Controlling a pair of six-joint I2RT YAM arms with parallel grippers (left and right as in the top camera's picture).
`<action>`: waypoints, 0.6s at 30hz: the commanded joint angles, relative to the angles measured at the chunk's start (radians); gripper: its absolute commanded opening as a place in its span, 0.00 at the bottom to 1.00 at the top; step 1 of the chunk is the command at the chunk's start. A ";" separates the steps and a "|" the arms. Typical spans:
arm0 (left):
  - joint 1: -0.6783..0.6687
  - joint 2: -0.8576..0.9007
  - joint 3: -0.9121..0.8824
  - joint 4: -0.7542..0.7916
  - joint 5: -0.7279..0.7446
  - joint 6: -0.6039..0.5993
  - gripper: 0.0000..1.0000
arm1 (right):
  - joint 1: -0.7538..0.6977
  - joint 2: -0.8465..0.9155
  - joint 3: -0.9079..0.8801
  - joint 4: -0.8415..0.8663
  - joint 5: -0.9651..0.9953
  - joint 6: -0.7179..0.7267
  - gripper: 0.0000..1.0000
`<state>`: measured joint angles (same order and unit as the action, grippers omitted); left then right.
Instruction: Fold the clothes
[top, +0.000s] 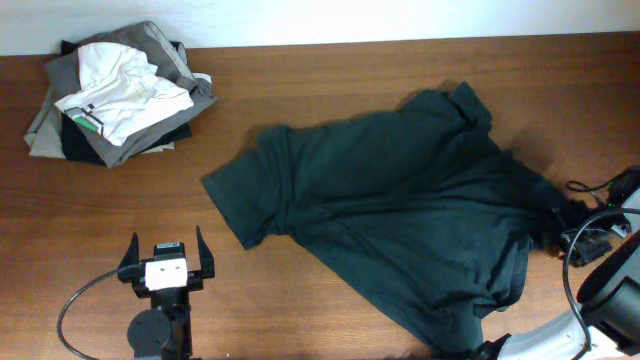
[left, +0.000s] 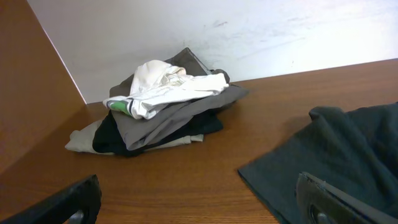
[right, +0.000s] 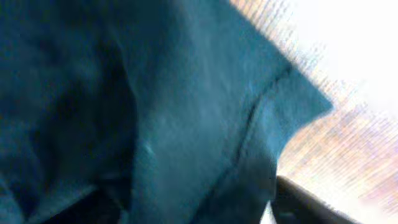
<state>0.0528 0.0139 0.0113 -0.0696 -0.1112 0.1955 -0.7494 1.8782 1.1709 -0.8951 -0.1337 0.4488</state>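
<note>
We see a dark teal fabric T-shirt (top: 400, 200) sprawled toward the right edge of the brown wooden tabletop (top: 400, 70), with a white wall (left: 249, 31) behind. The left end effector (top: 167, 258) is apart; the right end effector (top: 570, 225) is also apart, but whether it is moving we cannot tell.

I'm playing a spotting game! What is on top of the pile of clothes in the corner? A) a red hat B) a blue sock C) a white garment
C: a white garment lies crumpled on top of the grey pile.

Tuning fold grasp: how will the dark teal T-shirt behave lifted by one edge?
Likely floppy: the dark teal T-shirt lies in soft wrinkles, so it should sag. Pushed, it would probably bunch on the wooden table, not slide.
</note>
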 joint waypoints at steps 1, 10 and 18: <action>0.004 -0.007 -0.002 -0.003 0.003 0.015 0.99 | -0.005 -0.009 -0.008 0.049 -0.005 0.001 0.52; 0.004 -0.007 -0.002 -0.003 0.003 0.015 0.99 | 0.001 -0.009 0.006 0.463 -0.227 0.037 0.04; 0.004 -0.007 -0.002 -0.003 0.003 0.015 0.99 | 0.241 0.010 0.351 0.558 -0.203 0.111 0.45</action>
<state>0.0528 0.0139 0.0113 -0.0700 -0.1112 0.1955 -0.5716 1.8809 1.3865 -0.2825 -0.3836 0.5682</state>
